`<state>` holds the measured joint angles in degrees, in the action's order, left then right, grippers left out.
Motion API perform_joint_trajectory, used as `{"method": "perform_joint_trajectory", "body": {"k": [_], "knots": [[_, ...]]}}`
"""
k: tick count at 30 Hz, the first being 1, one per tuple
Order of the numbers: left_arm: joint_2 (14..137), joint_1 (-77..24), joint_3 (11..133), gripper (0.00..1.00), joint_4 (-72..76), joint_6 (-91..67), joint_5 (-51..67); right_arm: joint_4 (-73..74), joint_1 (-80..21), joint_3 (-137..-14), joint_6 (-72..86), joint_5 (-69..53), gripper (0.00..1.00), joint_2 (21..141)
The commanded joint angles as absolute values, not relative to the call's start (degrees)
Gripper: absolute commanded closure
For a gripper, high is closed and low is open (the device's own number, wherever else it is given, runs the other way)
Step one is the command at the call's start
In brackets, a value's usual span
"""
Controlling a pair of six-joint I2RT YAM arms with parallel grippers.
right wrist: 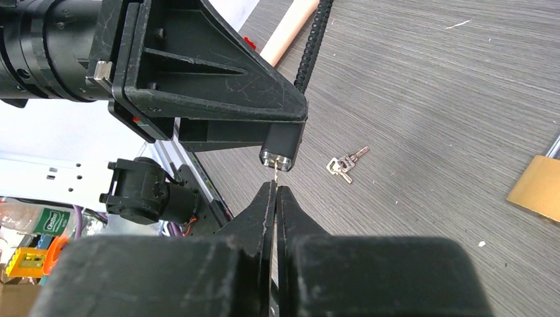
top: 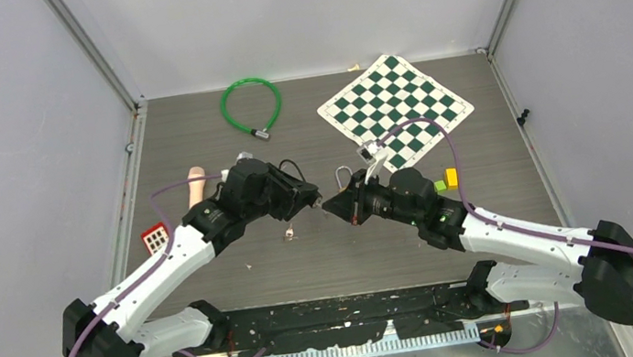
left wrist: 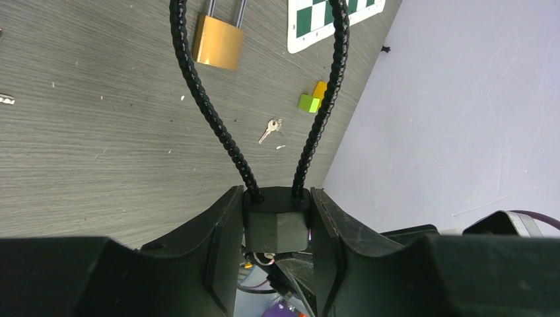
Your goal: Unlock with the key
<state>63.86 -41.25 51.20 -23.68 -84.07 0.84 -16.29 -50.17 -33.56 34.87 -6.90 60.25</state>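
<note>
Right wrist view: clamps a thin key [right wrist: 275, 173] between the fully closed jaws of the right gripper [right wrist: 276, 198], blade pointing up at the silver keyhole face of the black lock body [right wrist: 282, 146]. Appears to touch or just enter the slot; cannot tell how deep. Left wrist view: grips that same lock body squarely in the left gripper [left wrist: 276, 218], jaws part-way closed on its two flat sides, with the ribbed black cable [left wrist: 201, 99] looping away from both shoulders over the table [left wrist: 79, 132]. Seems to hold the lock clear of the table, between the two arms, near the middle of the top view.

Step in hand, as judged: inserting the key, with the turn not yet done. Calls next for a straight push along the cylinder's axis until seated, then a roll of the right wrist while bracing the lock with the left. Risks a bent or slipped key if off-axis, with so little of the key gripped.

Pose: reaches both arms inward from the near edge, forearms converging, wrists facing each other almost tip to tip. Leaves a spare key bunch [right wrist: 345, 163] and a brass padlock [left wrist: 218, 43] lying apart on the table, untouched.
</note>
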Motion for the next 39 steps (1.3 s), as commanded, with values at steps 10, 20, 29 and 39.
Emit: {"method": "perform_joint_trajectory", "body": {"k": [10, 20, 29, 39], "knots": [[62.89, -43.34, 51.18, 1.0, -16.47, -88.32, 0.5, -22.18, -50.37, -29.99, 39.65, 2.92, 0.95, 56.57], [62.7, -46.95, 50.01, 1.0, -13.7, -89.47, -2.82, -23.16, -50.36, -29.7, 41.66, 3.16, 0.95, 56.57], [60.75, -49.27, 46.85, 1.0, -10.01, -87.24, -4.2, -17.96, -50.12, -32.07, 42.09, 5.0, 0.95, 54.11], [60.74, -52.07, 47.74, 1.0, -11.51, -92.3, -7.24, -26.08, -50.59, -29.34, 35.31, 4.93, 0.95, 55.27]]}}
